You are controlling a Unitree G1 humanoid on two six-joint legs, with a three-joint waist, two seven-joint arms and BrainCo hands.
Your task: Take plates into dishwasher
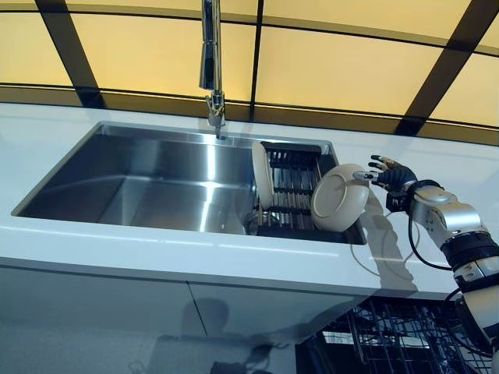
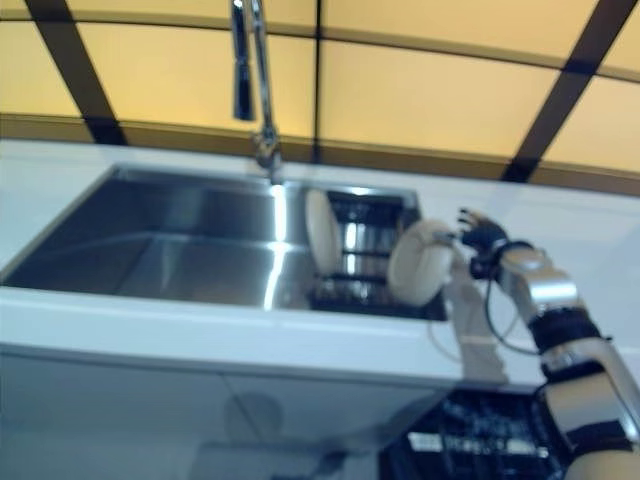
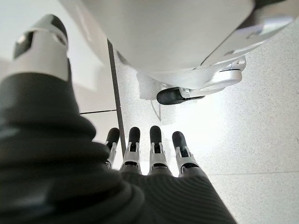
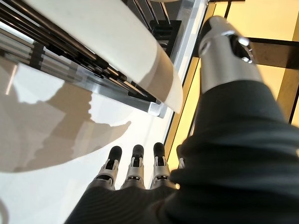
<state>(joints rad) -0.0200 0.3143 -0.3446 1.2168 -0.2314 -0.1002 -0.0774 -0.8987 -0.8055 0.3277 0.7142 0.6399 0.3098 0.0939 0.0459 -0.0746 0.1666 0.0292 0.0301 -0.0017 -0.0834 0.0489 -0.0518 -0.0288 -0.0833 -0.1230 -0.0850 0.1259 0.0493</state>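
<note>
Right hand (image 1: pixel 392 176): fingers spread, loose, just beside cream plate (image 1: pixel 340 198), right of centre.
Plate: tilted in sink rack (image 1: pixel 292 187).
Left hand (image 3: pixel 149 154): fingers straight, empty.

2 plates (image 1: pixel 340 198) in rack (image 1: pixel 292 191), sink's (image 1: pixel 140 175) right.

Silver-grey arms, dark ribbed wrist covers

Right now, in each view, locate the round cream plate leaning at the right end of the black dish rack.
Left eye view: round cream plate right of centre, at the rack's right end, beside the right hand.
Right eye view: same plate, right of centre.
Left wrist view: not in it.
Right wrist view: plate fills the upper left, very close.
Shared landmark: black dish rack in the steel sink.
</note>
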